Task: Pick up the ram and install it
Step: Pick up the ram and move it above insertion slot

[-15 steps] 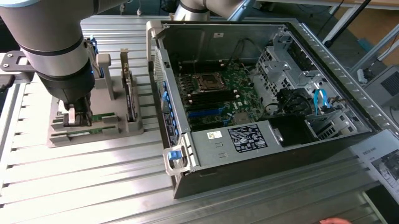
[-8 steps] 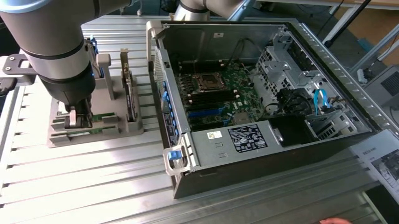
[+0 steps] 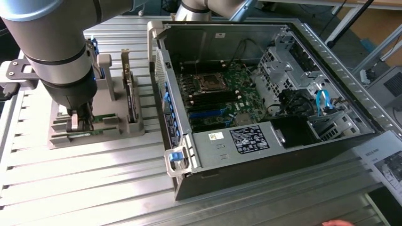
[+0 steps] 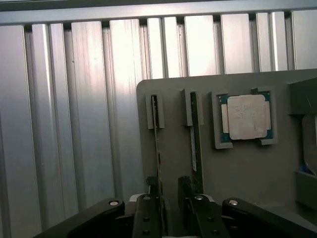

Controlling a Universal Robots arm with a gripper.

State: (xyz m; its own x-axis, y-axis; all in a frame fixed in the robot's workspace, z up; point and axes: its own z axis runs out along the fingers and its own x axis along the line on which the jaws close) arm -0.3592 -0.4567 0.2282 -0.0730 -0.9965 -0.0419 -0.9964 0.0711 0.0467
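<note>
gripper (image 4: 172,218) down at the grey slotted holder (image 4: 237,178), jaws apart — thin green ram stick (image 4: 157,144) not yet lifted; install into the open metal computer case (image 3: 220,35) all left.

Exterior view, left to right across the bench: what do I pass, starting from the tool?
tool → upright expansion card → open computer case → printed sheet at the exterior view's right edge.
</note>
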